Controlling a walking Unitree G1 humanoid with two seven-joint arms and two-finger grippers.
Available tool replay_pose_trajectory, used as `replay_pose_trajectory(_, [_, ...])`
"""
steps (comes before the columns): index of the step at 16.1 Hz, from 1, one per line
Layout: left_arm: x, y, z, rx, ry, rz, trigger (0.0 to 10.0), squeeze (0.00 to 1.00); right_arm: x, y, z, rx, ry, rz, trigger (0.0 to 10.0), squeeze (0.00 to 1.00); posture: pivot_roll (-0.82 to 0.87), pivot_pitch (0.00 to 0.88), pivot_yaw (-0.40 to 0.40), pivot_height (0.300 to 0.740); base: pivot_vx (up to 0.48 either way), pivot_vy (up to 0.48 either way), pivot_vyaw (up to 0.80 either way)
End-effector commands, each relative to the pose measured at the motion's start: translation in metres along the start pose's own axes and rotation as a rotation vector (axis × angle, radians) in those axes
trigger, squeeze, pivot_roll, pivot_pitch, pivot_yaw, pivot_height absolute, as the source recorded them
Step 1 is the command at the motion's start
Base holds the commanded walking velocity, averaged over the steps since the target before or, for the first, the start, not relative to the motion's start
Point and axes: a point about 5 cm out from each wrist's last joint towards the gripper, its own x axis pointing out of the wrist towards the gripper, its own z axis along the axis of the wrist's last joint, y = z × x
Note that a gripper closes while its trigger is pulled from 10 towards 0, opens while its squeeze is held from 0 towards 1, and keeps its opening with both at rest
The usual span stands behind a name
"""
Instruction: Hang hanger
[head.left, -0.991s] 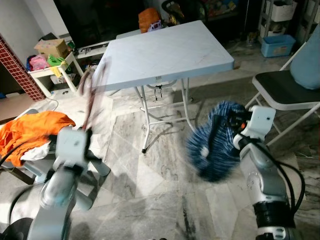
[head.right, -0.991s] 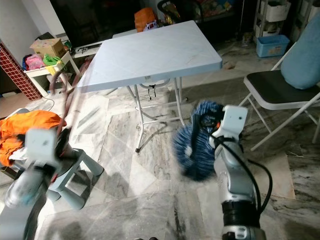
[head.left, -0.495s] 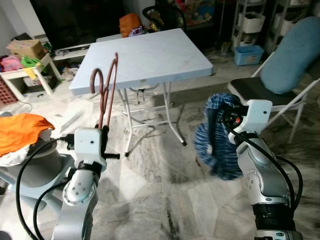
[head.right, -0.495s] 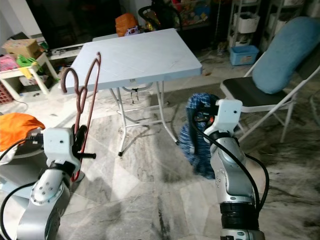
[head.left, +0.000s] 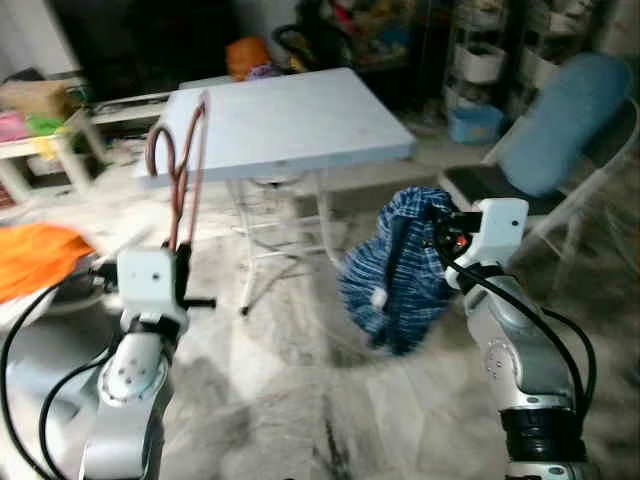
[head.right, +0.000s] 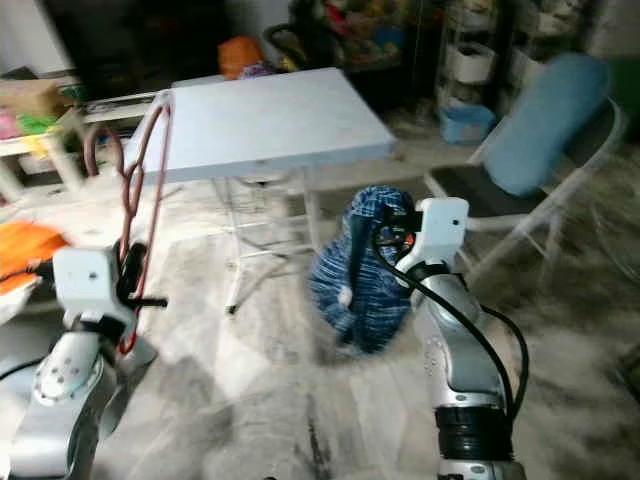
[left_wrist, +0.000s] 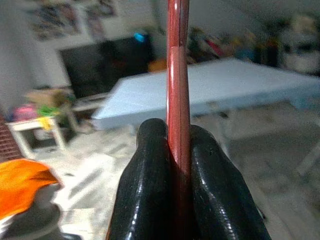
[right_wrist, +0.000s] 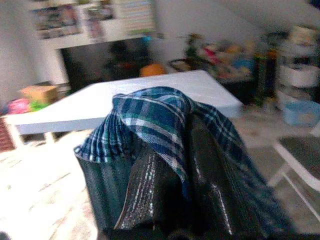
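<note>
Hanger (head.left: 180, 170): reddish-brown, upright, hook out to the side, at 10 o'clock.
Left claw (left_wrist: 178, 165): fingers clamped on the hanger's rod.
Right claw (right_wrist: 170, 170): at 3 o'clock, gripped blue plaid cloth (head.left: 395, 270).
Desk (head.left: 290, 120): white, at 12 o'clock.

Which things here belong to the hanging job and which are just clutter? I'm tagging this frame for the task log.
Job:
- hanger, pinched in the left gripper
- blue plaid garment, draped over the right gripper

Lying about:
- folding table
- folding chair with its blue cushion
- orange cloth
</note>
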Motion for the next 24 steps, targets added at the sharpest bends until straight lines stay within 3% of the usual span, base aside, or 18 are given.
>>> replay_pose_trajectory(1, [0.000,0.006,0.002,0.007,-0.005,0.025,10.0,0.00,0.003,0.010,0.011,-0.003,-0.045,0.051,10.0,0.00,-0.02,0.000,0.104,0.740,0.311,0.000,0.00])
replay_pose_trajectory(11, [0.000,0.007,-0.003,-0.018,0.014,0.049,10.0,0.00,0.004,0.012,0.015,0.006,-0.049,0.085,10.0,0.00,-0.02,0.000,0.096,0.740,0.362,0.000,0.00])
replay_pose_trajectory(17, [-0.006,0.011,-0.011,-0.006,0.053,0.101,10.0,0.00,0.004,0.017,0.011,0.020,-0.024,0.107,10.0,0.00,-0.01,0.000,0.059,0.740,0.000,0.000,0.00])
replay_pose_trajectory(18, [-0.006,0.010,-0.014,-0.002,0.043,0.107,10.0,0.00,0.006,0.022,0.007,0.019,0.000,0.136,10.0,0.00,-0.01,0.000,-0.016,0.740,0.000,0.000,0.00])
replay_pose_trajectory(20, [-0.002,0.010,-0.012,-0.004,0.015,0.127,10.0,0.00,0.010,0.031,0.004,0.014,0.024,0.181,10.0,0.00,0.00,0.000,-0.054,0.740,0.000,0.000,0.00])
replay_pose_trajectory(24, [-0.009,0.015,-0.014,-0.022,0.004,0.158,10.0,0.00,0.016,0.044,0.002,0.014,0.021,0.236,10.0,0.00,0.02,0.000,-0.048,0.740,0.000,0.000,0.00])
